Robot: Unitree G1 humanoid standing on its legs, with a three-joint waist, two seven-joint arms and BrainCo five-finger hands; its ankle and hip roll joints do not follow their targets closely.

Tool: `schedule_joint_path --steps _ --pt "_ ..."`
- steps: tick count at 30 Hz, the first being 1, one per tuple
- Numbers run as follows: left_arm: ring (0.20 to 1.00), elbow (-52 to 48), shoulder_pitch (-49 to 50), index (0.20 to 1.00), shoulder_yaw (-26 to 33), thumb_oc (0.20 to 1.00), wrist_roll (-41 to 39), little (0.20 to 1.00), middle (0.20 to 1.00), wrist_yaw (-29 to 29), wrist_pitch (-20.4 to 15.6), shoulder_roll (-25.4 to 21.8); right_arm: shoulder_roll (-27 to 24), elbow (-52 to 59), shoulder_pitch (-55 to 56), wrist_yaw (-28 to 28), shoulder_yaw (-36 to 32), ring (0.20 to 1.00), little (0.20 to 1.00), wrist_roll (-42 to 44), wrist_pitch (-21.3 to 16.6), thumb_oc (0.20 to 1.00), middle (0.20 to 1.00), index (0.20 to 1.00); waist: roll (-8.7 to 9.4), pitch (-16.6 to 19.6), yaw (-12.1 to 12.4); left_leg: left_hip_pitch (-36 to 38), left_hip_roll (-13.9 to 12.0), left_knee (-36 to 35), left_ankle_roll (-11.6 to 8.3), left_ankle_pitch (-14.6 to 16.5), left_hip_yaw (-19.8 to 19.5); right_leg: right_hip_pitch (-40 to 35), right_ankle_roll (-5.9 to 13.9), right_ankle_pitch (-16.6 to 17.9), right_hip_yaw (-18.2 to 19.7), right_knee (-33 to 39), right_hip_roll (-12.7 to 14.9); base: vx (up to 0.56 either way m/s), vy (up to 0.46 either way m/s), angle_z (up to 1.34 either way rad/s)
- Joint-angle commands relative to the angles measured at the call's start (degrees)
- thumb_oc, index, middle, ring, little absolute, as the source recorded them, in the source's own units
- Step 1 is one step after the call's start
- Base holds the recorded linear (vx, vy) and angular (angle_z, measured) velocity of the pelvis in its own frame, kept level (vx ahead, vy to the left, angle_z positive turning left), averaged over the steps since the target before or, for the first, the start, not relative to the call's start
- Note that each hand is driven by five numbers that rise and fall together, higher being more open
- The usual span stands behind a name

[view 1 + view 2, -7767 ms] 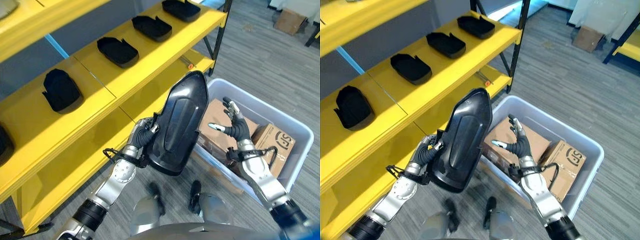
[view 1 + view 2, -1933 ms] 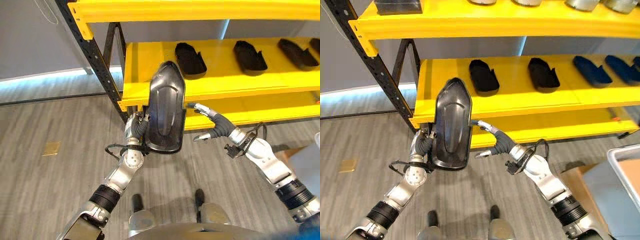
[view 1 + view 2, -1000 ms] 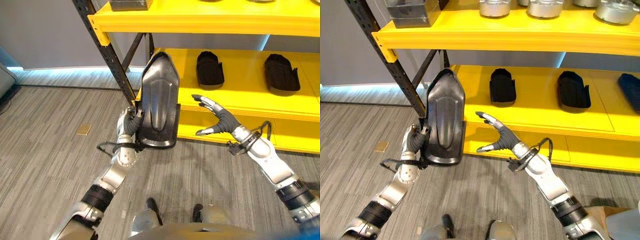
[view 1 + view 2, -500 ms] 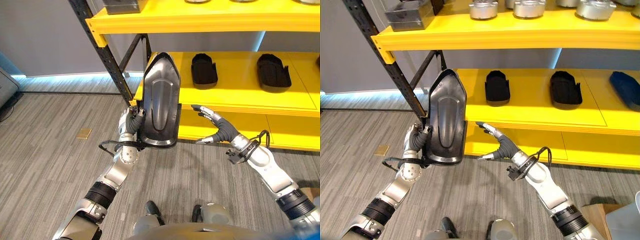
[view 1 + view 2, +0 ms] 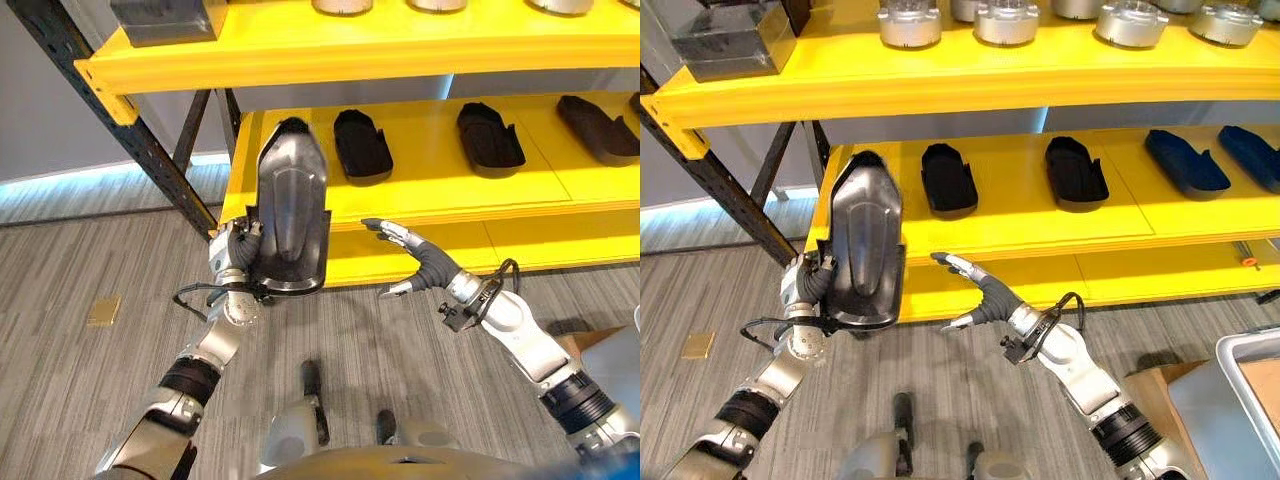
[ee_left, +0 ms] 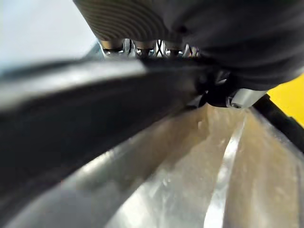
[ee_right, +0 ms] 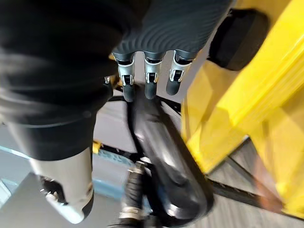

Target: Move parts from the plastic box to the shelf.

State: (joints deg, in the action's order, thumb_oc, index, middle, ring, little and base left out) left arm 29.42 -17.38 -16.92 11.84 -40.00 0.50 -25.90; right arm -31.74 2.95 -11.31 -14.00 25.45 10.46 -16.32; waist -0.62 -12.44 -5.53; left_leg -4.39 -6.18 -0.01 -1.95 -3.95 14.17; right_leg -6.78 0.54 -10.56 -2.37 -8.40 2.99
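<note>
A large glossy black moulded part stands upright in front of the yellow shelf's left end, and my left hand is shut on its lower left edge. The same black part has its tip level with the middle shelf board. To its right my right hand hovers open, fingers spread towards the part, a short gap away. In the right wrist view the black part shows past my straight fingers. A corner of the plastic box shows at the lower right.
Several black parts lie in a row on the middle shelf. Round metal parts and a dark block sit on the top shelf. A black rack post slants at the left. A cardboard piece lies by the box.
The camera has shifted, so the shelf now sits lower and further left in view. The part stays in my left hand, now before the shelf's left end; my right hand stays open beside it.
</note>
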Motion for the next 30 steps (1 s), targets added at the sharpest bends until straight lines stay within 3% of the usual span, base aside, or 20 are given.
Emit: schedule_joint_path --steps 1,3,4,5,7,8,9,10,11,12,15,20,30 --pt "0.2 -3.0 -5.2 0.2 5.3 0.2 -1.0 0.2 0.2 -7.1 -3.5 -1.5 1.9 2.8 -1.2 -0.8 -0.8 1.0 1.0 2.0 -2.4 1.0 1.0 1.0 2.48 2.7 1.9 -0.1 3.8 1.6 1.26 -1.2 0.1 -1.9 0.75 7.0 -6.3 5.9 -1.8 0.3 0.29 -0.73" --pt "0.2 -0.3 -5.5 0.2 6.4 0.2 0.7 0.2 0.2 -9.7 -3.7 -2.3 1.8 2.9 -1.4 -0.2 -0.3 1.0 1.0 0.9 -1.5 1.0 1.0 1.0 2.79 3.7 2.8 2.4 4.3 0.0 2.42 0.1 2.1 -2.3 1.55 4.2 -9.8 1.9 -1.5 0.27 0.254 -0.7" --pt "0.2 -0.1 -5.2 0.2 7.1 0.2 1.4 0.2 0.2 -10.5 -3.5 -2.5 1.9 3.3 -1.6 -0.3 -0.3 1.0 1.0 1.0 -1.0 1.0 1.0 1.0 3.0 3.9 3.2 3.2 4.4 -0.7 2.87 0.3 2.9 -1.5 2.42 4.6 -11.1 -0.6 -1.1 0.28 0.23 -0.35" --pt "0.2 0.7 -5.0 0.2 8.3 0.2 1.4 0.2 0.2 -10.4 -3.0 -3.8 2.2 4.1 -1.8 -0.3 -0.2 1.0 1.0 1.3 -0.5 1.0 1.0 1.0 3.63 4.3 3.6 5.3 5.6 -1.9 3.75 2.3 3.5 0.8 5.27 5.9 -12.7 -7.8 0.8 0.24 0.202 -0.45" --pt "0.2 1.9 -4.5 0.2 9.7 0.2 0.3 0.2 0.2 -10.1 -2.8 -5.5 2.4 5.7 -1.8 -0.6 -0.2 1.0 1.0 2.0 0.7 1.0 1.0 1.0 3.4 3.9 3.7 7.8 5.6 -3.1 4.88 3.2 4.1 5.7 7.83 9.0 -13.9 -15.7 3.5 0.23 0.133 -0.47" --pt "0.2 1.4 -4.0 0.2 11.1 0.2 -0.3 0.2 0.2 -10.2 -1.6 -6.9 2.4 6.0 -2.0 -1.1 -0.2 1.0 1.0 3.3 0.6 1.0 1.0 1.0 2.93 3.3 4.2 9.8 4.7 -3.7 4.21 3.2 5.1 6.8 7.99 9.9 -16.4 -14.1 6.8 0.25 -0.116 -0.56" --pt "0.2 1.0 -4.8 0.2 12.4 0.2 -0.7 0.2 0.2 -9.7 -1.3 -8.3 2.9 6.4 -3.5 -0.4 0.3 1.0 1.0 4.0 0.5 1.0 1.0 1.0 2.67 2.1 4.0 10.9 3.3 -3.6 2.59 3.1 5.3 6.8 8.6 13.4 -16.5 -2.6 8.5 0.19 -0.251 -0.57" --pt "0.2 0.9 -5.6 0.2 11.9 0.2 -0.8 0.2 0.2 -9.4 -1.3 -8.5 3.0 7.4 -3.3 0.0 -0.2 1.0 1.0 3.5 0.7 1.0 1.0 1.0 2.9 1.5 3.0 10.5 3.2 -3.7 2.8 2.6 4.7 8.7 8.92 18.0 -13.9 2.4 9.3 0.18 -0.349 -0.72" --pt "0.2 0.0 -6.4 0.2 10.7 0.2 0.0 0.2 0.2 -9.5 -0.3 -8.8 3.2 9.0 -2.9 -0.8 -1.2 1.0 1.0 4.1 1.0 1.0 1.0 1.0 3.45 0.5 1.5 11.4 3.1 -4.4 3.15 3.6 3.2 13.2 10.77 24.2 -8.4 4.3 10.8 0.22 -0.348 0.02" --pt "0.2 -0.3 -7.6 0.2 10.2 0.2 -0.2 0.2 0.2 -8.2 0.8 -9.4 2.5 10.2 -1.5 -2.4 -2.8 1.0 1.0 4.9 0.8 1.0 1.0 1.0 3.42 0.4 0.8 11.0 2.6 -4.0 2.95 3.8 2.4 12.8 10.65 21.4 -7.5 6.2 9.8 0.18 -0.394 0.69" --pt "0.2 3.0 -14.6 0.2 7.9 0.2 -6.2 0.2 0.2 -7.8 0.3 -10.5 0.4 10.1 -9.3 -1.4 -2.8 1.0 1.0 6.6 1.9 1.0 1.0 1.0 3.59 -2.9 0.3 6.2 0.9 -2.1 1.43 3.2 1.5 15.2 9.57 18.2 -6.3 6.1 7.8 -0.14 -0.203 0.91" --pt "0.2 8.4 -19.5 0.2 6.4 0.2 -9.2 0.2 0.2 -7.9 -2.2 -10.2 -4.2 13.1 -15.1 1.3 -4.8 1.0 1.0 10.8 1.9 1.0 1.0 1.0 2.66 -5.4 -1.2 3.1 0.1 -2.3 -0.07 0.6 0.8 14.9 7.0 16.4 -4.9 7.3 5.9 -0.08 -0.007 0.02" --pt "0.2 15.4 -26.7 0.2 5.2 0.2 -10.7 0.2 0.2 -9.4 0.4 -11.3 -4.5 15.5 -18.4 1.4 -8.4 1.0 1.0 14.0 4.5 1.0 1.0 1.0 1.27 -7.3 -4.1 1.3 0.3 -1.1 -0.54 0.7 1.8 17.0 6.67 15.2 -3.3 5.4 5.5 0.04 0.064 -0.06"
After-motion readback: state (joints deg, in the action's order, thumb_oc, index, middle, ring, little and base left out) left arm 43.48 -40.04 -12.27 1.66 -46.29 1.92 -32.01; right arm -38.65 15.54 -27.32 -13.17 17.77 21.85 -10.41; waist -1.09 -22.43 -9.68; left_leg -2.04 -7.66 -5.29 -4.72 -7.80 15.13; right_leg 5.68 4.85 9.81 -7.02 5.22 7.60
